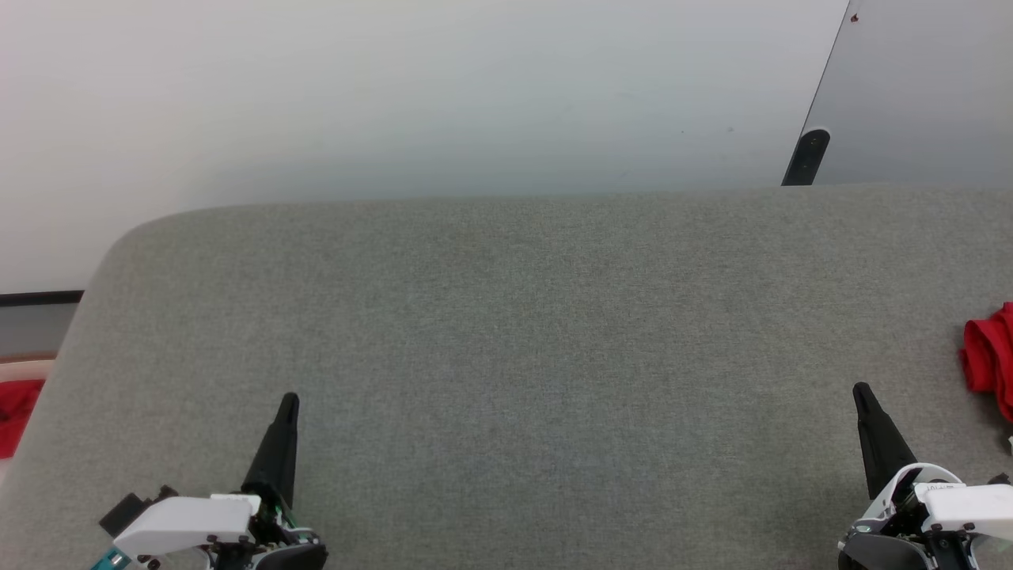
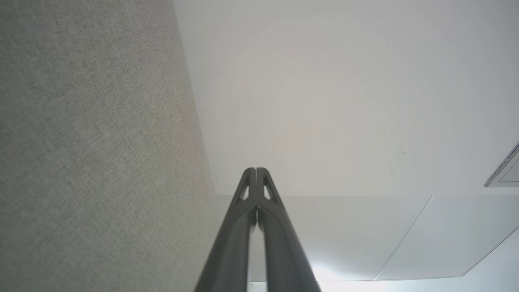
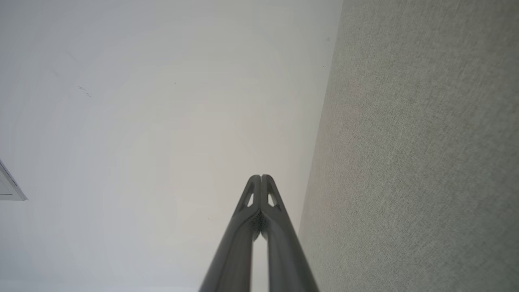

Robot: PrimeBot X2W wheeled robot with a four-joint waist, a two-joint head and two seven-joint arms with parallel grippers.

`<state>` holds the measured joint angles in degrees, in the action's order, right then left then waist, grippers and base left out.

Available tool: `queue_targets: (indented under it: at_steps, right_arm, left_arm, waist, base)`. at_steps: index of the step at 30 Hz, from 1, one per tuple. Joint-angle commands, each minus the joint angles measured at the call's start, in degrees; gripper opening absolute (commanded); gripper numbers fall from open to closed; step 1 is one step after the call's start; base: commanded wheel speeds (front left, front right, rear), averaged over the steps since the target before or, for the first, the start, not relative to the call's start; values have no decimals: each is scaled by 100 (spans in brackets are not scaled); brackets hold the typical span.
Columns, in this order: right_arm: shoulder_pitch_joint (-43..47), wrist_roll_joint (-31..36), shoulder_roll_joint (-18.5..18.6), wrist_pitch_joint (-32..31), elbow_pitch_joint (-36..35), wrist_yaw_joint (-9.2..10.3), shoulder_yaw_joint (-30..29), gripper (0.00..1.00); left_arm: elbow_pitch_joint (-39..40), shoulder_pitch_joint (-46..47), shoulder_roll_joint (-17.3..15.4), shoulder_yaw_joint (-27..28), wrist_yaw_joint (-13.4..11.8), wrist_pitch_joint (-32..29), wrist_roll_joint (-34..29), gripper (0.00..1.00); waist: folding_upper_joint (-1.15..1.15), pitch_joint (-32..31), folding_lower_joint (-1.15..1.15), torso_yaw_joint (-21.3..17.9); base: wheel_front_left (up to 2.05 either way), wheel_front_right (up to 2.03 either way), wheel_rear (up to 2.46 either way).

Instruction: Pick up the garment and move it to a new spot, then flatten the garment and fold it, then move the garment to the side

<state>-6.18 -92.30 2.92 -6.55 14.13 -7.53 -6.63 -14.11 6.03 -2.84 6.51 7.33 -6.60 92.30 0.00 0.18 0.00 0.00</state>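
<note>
Both arms rest low over a wide grey fabric worktop [image 1: 506, 332], its middle bare from the near edge to the far edge. The far edge runs straight beneath a white wall [image 1: 396, 95] and bends into a rounded corner at upper left. From there the left side slants down toward the bottom of the head view.

The left gripper [image 1: 287, 410] points up from the lower left, its two dark fingers pressed together. The left wrist view shows the tips [image 2: 256, 172] meeting, with the grey fabric on one side and the wall on the other. The right gripper [image 1: 862, 396] stands at the lower right, likewise closed and holding nothing. Its tips [image 3: 261, 178] touch in the right wrist view. The two grippers are well apart, with open fabric between them.

The garment [image 1: 989, 356] lies bunched at the worktop's right side, cut off by the frame, just beyond the right gripper and apart from it. What shows is a bright red, rolled and creased fold, with a sliver of white at the frame edge below it. Its sleeves and trim cannot be made out.

A second red cloth [image 1: 17, 412] lies off the worktop's left side, on a pale surface lower down. A light grey panel [image 1: 918, 87] with a black fitting [image 1: 807, 156] stands behind the far right corner.
</note>
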Motion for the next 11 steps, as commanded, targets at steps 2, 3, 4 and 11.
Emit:
queue_targets:
  at_steps: [2, 3, 4, 11]
  right_arm:
    - [-22, -22, -17, 0, 1, 8, 20, 0]
    - [-22, -22, -17, 0, 1, 8, 20, 0]
    - [-22, -22, -17, 0, 1, 8, 21, 0]
    - [-22, -22, -17, 0, 1, 8, 21, 0]
  left_arm:
    - [-6, 57, 1, 8, 31, -8, 20, 0]
    - [-6, 57, 1, 8, 31, -8, 20, 0]
    - [-6, 57, 1, 8, 31, -8, 20, 0]
    - [-6, 57, 1, 9, 31, -8, 20, 0]
  waist:
    - [0, 0, 0, 0]
    - [0, 0, 0, 0]
    - [0, 0, 0, 0]
    - [0, 0, 0, 0]
  base:
    - [0, 0, 0]
    - [0, 0, 0]
    - [0, 0, 0]
    - [0, 0, 0]
